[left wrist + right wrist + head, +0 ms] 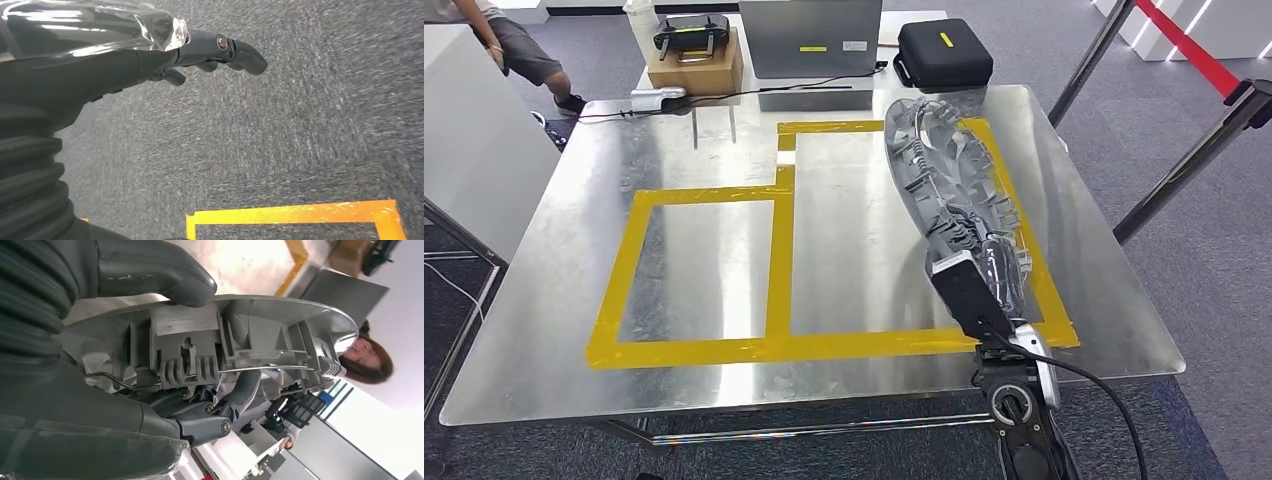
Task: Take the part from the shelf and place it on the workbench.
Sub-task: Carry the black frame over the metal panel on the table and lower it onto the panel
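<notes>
The part [944, 170], a round grey plastic wheel cover with ribs and clips, stands on edge over the right side of the metal workbench [554, 300], along the right strip of the yellow tape outline [779, 260]. I cannot tell whether it touches the sheet. My right hand [984, 285] grips its near edge. In the right wrist view the thumb [150, 270] presses one face of the part [260, 335] and the dark fingers [235, 400] hook the other. My left hand [200, 55] hangs over grey carpet with nothing in it, fingers loosely extended.
At the back of the bench are a grey laptop [819, 40], a black case [942, 52] and a cardboard box [696, 65] with a controller on it. A person [514, 45] sits at the far left. Barrier posts [1194, 150] are to the right, a white cabinet [464, 150] to the left.
</notes>
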Action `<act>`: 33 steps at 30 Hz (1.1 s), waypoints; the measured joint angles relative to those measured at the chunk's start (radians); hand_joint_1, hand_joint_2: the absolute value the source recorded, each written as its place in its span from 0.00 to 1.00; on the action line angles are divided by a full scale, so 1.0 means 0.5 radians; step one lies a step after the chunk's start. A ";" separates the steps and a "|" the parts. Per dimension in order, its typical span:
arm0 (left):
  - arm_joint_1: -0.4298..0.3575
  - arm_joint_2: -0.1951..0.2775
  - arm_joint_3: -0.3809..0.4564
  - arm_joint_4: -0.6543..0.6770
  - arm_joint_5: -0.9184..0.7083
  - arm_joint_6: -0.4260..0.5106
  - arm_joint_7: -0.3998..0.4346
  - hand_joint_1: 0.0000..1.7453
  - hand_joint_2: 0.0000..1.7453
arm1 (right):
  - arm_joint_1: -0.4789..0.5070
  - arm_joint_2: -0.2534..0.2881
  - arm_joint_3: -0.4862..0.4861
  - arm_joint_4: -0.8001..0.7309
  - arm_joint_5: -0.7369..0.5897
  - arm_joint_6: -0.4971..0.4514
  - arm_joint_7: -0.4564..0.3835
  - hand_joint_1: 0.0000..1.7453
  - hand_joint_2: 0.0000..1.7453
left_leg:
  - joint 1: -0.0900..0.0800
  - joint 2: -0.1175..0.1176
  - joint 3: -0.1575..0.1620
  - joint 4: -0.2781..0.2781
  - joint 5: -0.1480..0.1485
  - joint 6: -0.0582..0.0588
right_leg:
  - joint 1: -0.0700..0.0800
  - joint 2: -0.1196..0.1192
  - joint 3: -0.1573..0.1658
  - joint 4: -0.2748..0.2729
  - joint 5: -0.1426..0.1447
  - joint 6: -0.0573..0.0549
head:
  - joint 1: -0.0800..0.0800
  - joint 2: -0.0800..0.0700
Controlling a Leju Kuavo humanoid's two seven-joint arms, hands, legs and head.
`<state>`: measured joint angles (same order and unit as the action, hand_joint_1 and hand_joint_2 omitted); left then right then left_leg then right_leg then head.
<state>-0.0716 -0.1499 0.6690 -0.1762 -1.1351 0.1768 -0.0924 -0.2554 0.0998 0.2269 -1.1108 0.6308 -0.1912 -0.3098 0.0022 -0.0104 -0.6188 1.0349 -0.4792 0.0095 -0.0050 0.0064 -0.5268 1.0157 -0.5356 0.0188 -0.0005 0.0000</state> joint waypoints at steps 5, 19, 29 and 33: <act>-0.006 0.000 -0.001 0.000 -0.023 0.030 -0.018 0.00 1.00 | -0.075 0.071 0.112 0.289 0.165 0.020 0.015 1.00 1.00 | 0.003 0.001 0.003 -0.003 0.000 0.000 | 0.004 0.002 0.000 0.000 -0.001 -0.001 | 0.000 0.000; 0.000 0.000 0.001 0.000 -0.013 0.107 -0.051 0.00 0.50 | -0.204 0.171 0.251 0.636 0.197 0.040 -0.049 0.00 0.00 | 0.005 0.001 0.006 -0.004 0.000 -0.001 | 0.004 0.001 0.003 0.000 -0.002 -0.002 | 0.000 0.000; 0.002 0.000 0.006 0.000 -0.008 0.181 -0.140 0.00 0.00 | -0.199 0.162 0.259 0.733 0.056 -0.172 -0.159 0.00 0.00 | 0.005 0.001 0.008 -0.004 0.000 -0.001 | 0.004 0.001 0.002 0.000 -0.002 -0.002 | 0.000 0.000; 0.003 -0.003 0.046 0.000 0.064 0.203 -0.191 0.00 0.00 | -0.049 0.126 0.177 0.478 -0.121 -0.420 -0.348 0.00 0.00 | 0.005 -0.001 0.007 -0.004 0.000 -0.001 | 0.004 -0.001 0.003 0.000 -0.002 -0.002 | 0.000 0.000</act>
<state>-0.0701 -0.1515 0.6918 -0.1762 -1.1031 0.2784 -0.1879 -0.2799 0.1628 0.3157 -0.8719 0.5703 -0.4013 -0.4840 0.0045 -0.0108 -0.6151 1.0330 -0.4792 0.0092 -0.0030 0.0061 -0.5255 1.0156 -0.5368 0.0178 -0.0005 0.0000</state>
